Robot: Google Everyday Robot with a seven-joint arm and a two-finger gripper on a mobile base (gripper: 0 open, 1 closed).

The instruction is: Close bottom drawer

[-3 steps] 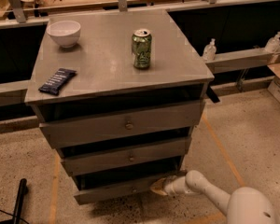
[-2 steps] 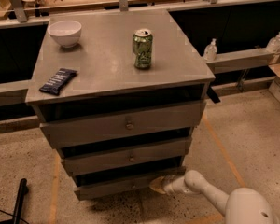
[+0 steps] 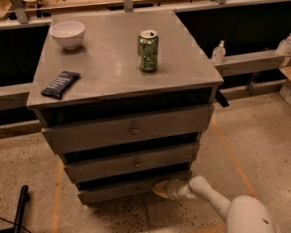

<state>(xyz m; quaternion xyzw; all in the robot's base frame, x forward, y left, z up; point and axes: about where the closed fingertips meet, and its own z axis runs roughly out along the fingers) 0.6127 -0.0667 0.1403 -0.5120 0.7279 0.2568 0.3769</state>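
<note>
The grey cabinet [image 3: 121,72] has three drawers, all pulled out a little with dark gaps above them. The bottom drawer [image 3: 116,192] is the slimmest front panel, lowest down, with a small centre knob [image 3: 137,189]. My gripper [image 3: 162,189] reaches in from the lower right on a white arm [image 3: 211,195]. Its tan tip rests against the right end of the bottom drawer's front.
On the cabinet top stand a green can [image 3: 148,50], a white bowl [image 3: 67,34] and a dark snack bar [image 3: 60,84]. Two small bottles [image 3: 218,51] stand on a ledge at the right. A black pole [image 3: 20,208] lies at the lower left on the speckled floor.
The gripper has pushed slightly left against the bottom drawer's front, and the drawer sits a little further in than before.
</note>
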